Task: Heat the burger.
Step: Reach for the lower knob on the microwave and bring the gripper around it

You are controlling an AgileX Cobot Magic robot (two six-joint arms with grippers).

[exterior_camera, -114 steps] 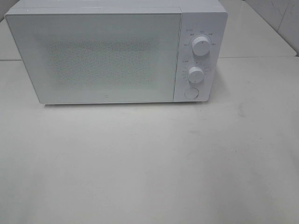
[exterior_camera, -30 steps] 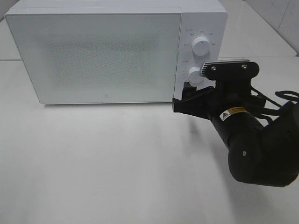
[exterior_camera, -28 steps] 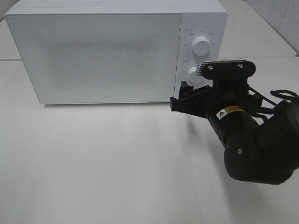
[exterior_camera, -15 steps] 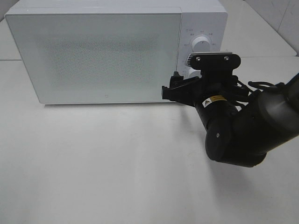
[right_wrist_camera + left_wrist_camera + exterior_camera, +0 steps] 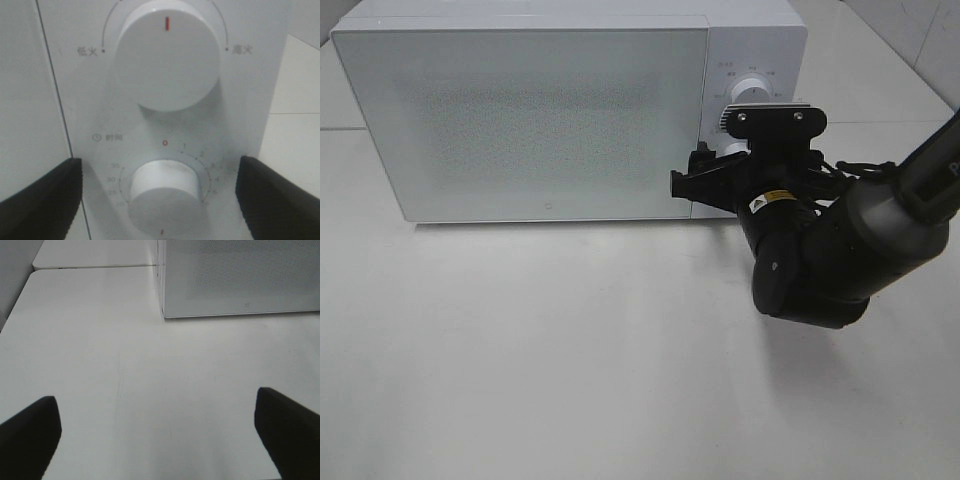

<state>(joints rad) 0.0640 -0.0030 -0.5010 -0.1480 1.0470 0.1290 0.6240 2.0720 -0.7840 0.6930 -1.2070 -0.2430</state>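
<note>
Right of centre in the high view: the right gripper (image 5: 159,192) faces the control panel of the white microwave (image 5: 540,110).
Its fingers (image 5: 42,197) are spread and grasp nothing, one on each side of the timer knob (image 5: 162,195) and clear of it; the power knob (image 5: 167,60) shows its red mark upright. The microwave door (image 5: 520,120) is shut. The left gripper (image 5: 160,435) hangs over the table (image 5: 125,365), fingers likewise apart and unladen. The burger appears in no view; its place cannot be told.
</note>
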